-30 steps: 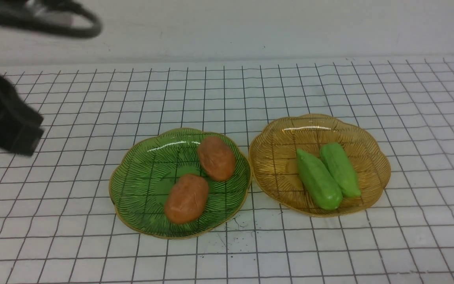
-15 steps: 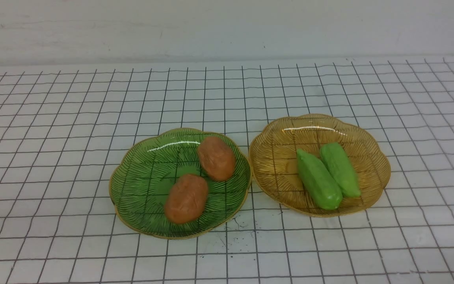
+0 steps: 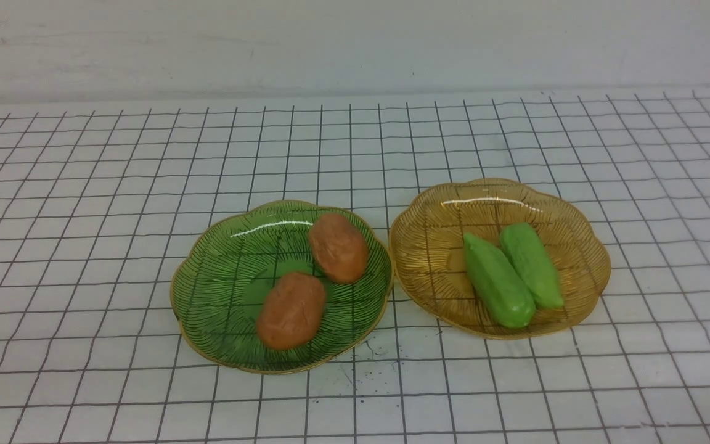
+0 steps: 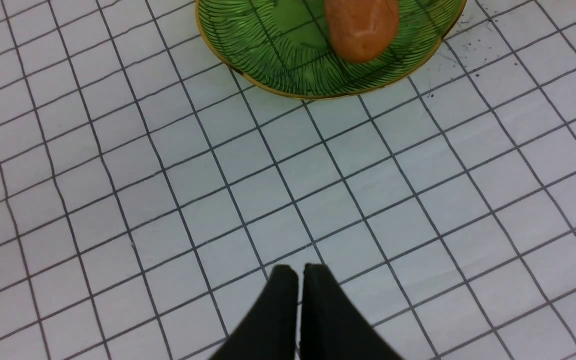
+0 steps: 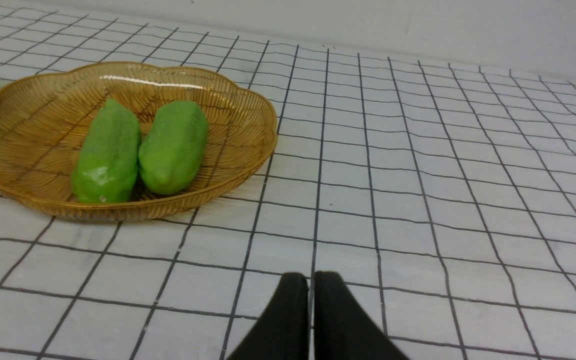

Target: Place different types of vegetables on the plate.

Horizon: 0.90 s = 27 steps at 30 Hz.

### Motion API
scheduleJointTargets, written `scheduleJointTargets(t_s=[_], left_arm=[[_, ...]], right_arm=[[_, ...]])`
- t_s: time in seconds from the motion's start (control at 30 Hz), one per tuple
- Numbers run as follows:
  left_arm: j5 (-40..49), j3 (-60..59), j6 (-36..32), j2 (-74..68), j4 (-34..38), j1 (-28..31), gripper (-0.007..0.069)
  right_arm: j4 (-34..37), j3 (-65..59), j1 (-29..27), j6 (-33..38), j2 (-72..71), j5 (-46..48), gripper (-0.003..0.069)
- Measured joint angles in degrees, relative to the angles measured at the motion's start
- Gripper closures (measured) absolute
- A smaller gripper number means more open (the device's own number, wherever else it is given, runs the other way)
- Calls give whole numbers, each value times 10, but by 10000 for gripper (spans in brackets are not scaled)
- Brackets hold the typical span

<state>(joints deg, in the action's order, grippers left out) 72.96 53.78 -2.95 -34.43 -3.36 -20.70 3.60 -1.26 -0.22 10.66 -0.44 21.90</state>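
Where the white, black-gridded table is seen from the front, two orange-brown potatoes are laid on a green plate, and two light green cucumbers are laid touching side by side on an amber plate just to its right. The left gripper and the right gripper are each seen clenched and empty above bare table, near the green and amber plates respectively.
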Motion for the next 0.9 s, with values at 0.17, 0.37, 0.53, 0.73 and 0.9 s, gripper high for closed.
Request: scheduleJointTargets(t_s=[0.17,0.37,0.53,0.73,0.9], left_arm=[[0,-3,12,31,14,0,632],[-47,-68,16,149,42,0,632],[-275,-183,62,228,48,0,632],[-520,-299,88,248,56,0,632],[-566,-345,88,248,56,0,632]], right_arm=[[0,0,0,0,0,0,643],[0,0,0,0,0,0,643],[0,0,0,0,0,0,643],[0,0,0,1,0,0,643],[0,0,0,1,0,0,643]])
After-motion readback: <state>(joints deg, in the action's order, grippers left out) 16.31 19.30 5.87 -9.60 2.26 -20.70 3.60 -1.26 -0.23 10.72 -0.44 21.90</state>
